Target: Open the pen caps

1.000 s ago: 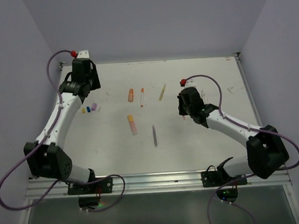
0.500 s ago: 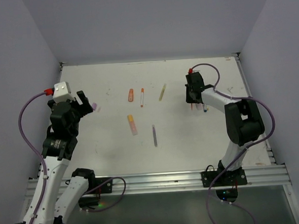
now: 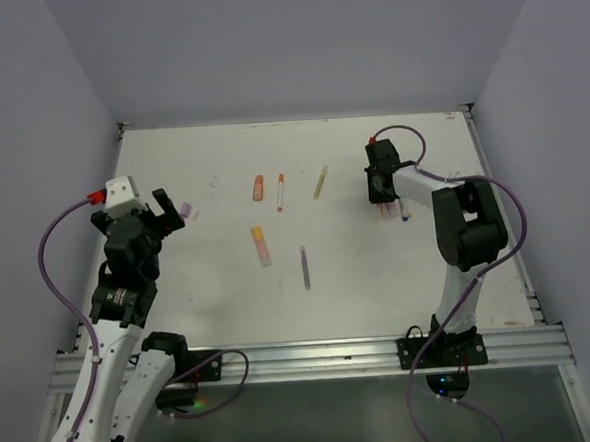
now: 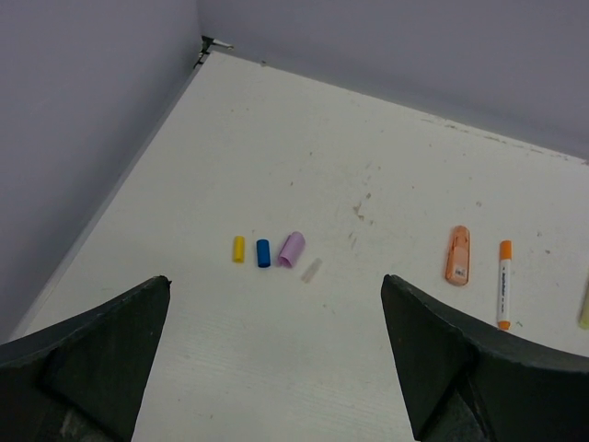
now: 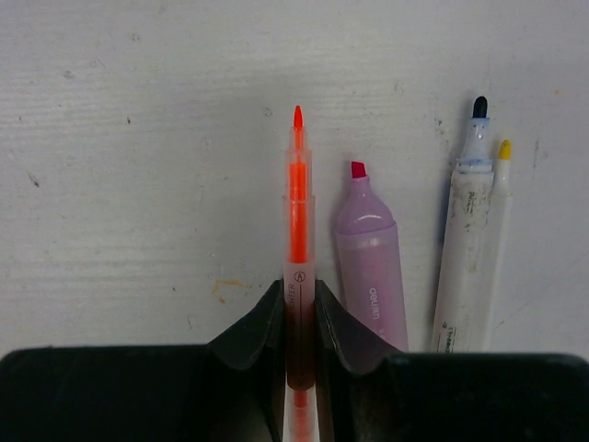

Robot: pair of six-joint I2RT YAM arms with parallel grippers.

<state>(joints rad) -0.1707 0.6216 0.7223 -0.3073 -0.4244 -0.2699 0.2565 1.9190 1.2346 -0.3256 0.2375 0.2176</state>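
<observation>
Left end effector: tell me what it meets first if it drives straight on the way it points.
Can't tell what it would meet first; four loose caps lie ahead of the open left end effector, the pale cap, lilac cap, blue cap and yellow cap. Depth along its path is unclear, though it is held well above the table.

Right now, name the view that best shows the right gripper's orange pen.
Right wrist: the uncapped orange pen is close up, tip visible, pinched by the right gripper. Top external shows barely a speck there; left wrist misses it.
</observation>
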